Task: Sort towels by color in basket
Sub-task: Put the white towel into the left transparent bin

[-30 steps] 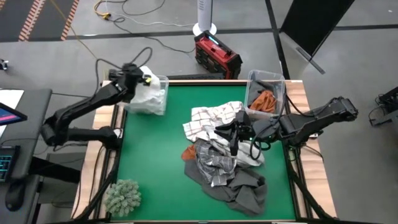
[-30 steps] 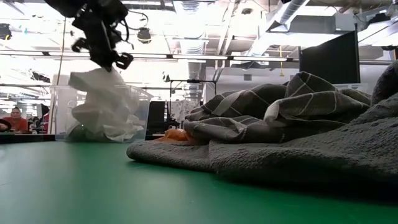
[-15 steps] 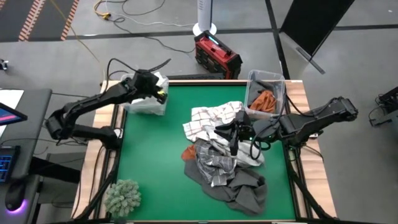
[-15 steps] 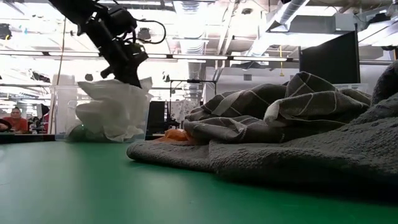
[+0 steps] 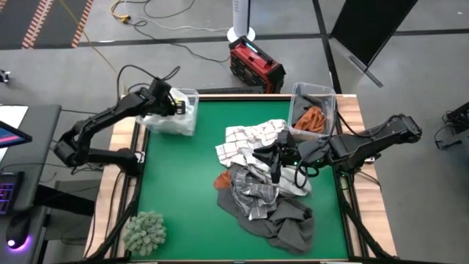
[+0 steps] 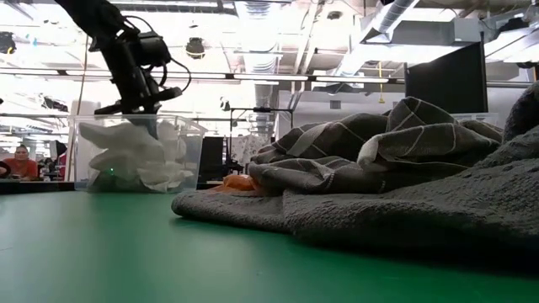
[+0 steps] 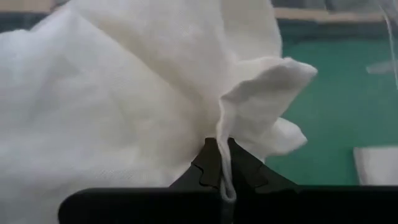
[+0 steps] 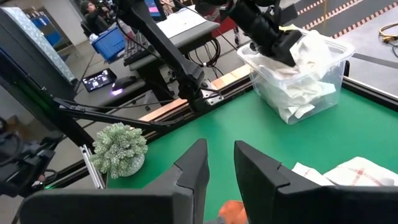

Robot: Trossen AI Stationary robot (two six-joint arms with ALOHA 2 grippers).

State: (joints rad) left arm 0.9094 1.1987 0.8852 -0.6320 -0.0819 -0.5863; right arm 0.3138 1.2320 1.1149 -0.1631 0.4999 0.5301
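My left gripper [image 5: 170,104] [image 6: 135,103] is at the clear bin [image 5: 187,97] on the table's far left corner, shut on a white towel [image 7: 112,93] that lies bunched inside the bin [image 6: 135,156]. My right gripper [image 5: 265,155] [image 8: 221,168] hangs open over the towel pile in the table's middle. The pile holds a grid-checked white towel [image 5: 249,139], grey towels [image 5: 275,218] [image 6: 396,168] and a rust-orange one [image 5: 222,180]. A second clear bin [image 5: 326,94] at the far right holds rust-orange cloth [image 5: 314,117]. My left gripper pinches a standing fold of the white towel [image 7: 225,134] between its two fingers [image 7: 208,163]. It comes from above, slanting down into the bin. The rest of the towel lies bunched in the bin below and around the fingers.
A fuzzy grey-green clump [image 5: 144,231] [image 8: 119,148] sits at the near left corner. Bare green table [image 5: 183,183] stretches between the left bin and the pile. A red box [image 5: 256,64] and cables lie on the floor beyond the far edge. People show in the room behind [image 6: 18,162].
My left gripper, still shut on the white towel, swung toward the table's right over the bin, then back left and down. The towel, which hung over the bin's front wall a second ago, now lies lowered inside the bin.
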